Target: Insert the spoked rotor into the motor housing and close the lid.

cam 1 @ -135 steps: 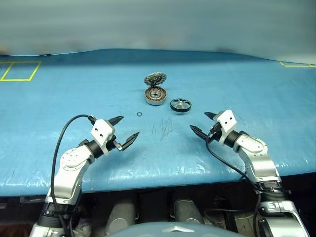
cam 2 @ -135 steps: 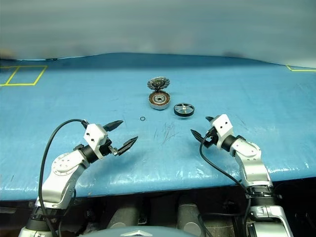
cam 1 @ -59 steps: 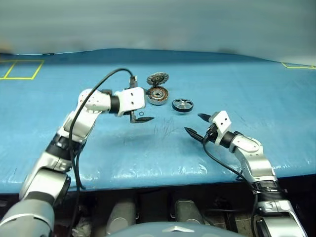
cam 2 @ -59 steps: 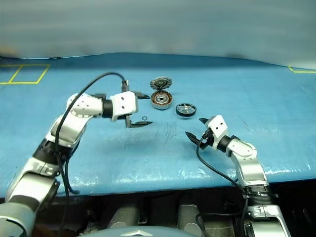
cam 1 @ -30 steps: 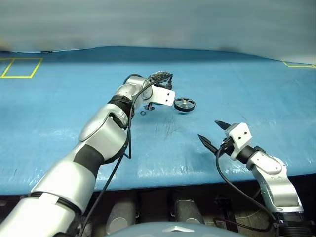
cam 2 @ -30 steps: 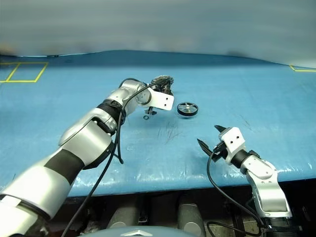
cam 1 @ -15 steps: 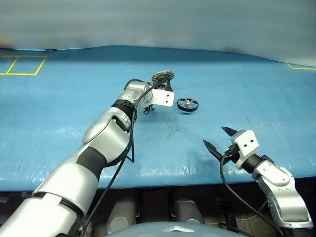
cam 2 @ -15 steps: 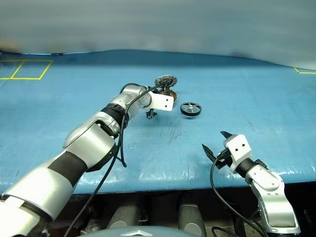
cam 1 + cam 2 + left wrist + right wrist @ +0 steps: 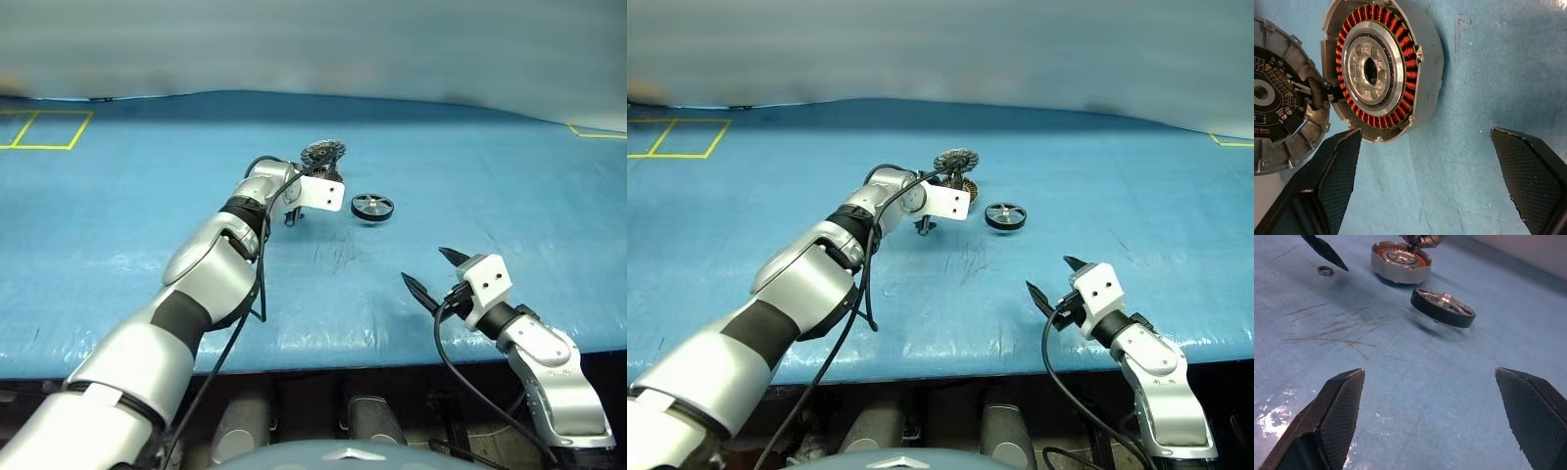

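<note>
On the blue surface, the motor housing looks heavy and rigid, its lid hinged at 12 o'clock. The spoked rotor, at the housing's 3 o'clock, seems light and slick: grip its rim. Left end effector and right end effector both gape empty.

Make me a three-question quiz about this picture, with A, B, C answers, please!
1. Where does the spoked rotor lie?
A. on the blue table beside the motor housing
B. inside the housing
C. in the right gripper

2. What colour are the housing's windings?
A. green
B. copper-red
C. white

3. How is the lid?
A. shut on the housing
B. missing
C. swung open, inner face showing

Answers: 1 A, the wheel sits alone on the table; 2 B, the left wrist view shows copper-red coils; 3 C, it stands open beside the housing while the open left gripper hovers above.
</note>
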